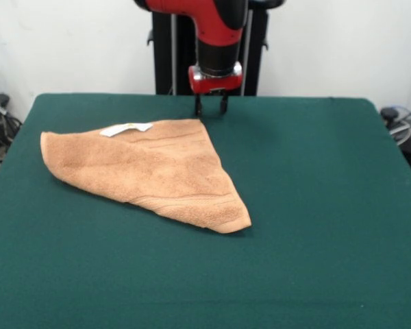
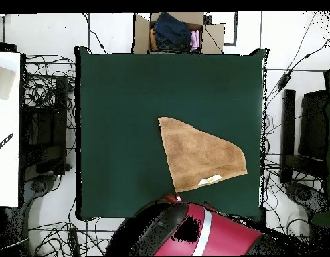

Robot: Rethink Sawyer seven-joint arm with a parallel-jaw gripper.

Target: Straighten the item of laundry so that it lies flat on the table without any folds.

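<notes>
Just behind the towel's far corner, the gripper (image 1: 212, 110) hangs low over the bench (image 1: 315, 205), its two dark fingers (image 1: 199, 105) pointing straight down with a wide gap between them and nothing held in that gap. The tips stand close above the green cloth, next to the towel's upper corner but not clearly touching it. Above them sits a red wrist block and a black cuff on the red arm (image 1: 216, 20). From overhead the arm's red and black bulk covers the gripper, so only the front view shows it.

The towel (image 1: 154, 171) lies left of centre on the bench in the front view, folded into a rough triangle: one corner near the gripper, one rounded corner out to the left, and one pointing toward the camera on the right. A hemmed band runs along the lower right edge, and faint creases cross the top layer. A small white label (image 1: 127, 128) lies on the towel's far edge with a touch of yellow on it; any writing there is too small to read. In the overhead view the towel (image 2: 199, 157) has its label (image 2: 209, 180) close to the bench edge nearest the arm.

Beyond the opposite side of the bench (image 2: 120, 100), a cardboard box (image 2: 177, 32) holds dark and pink cloth
</notes>
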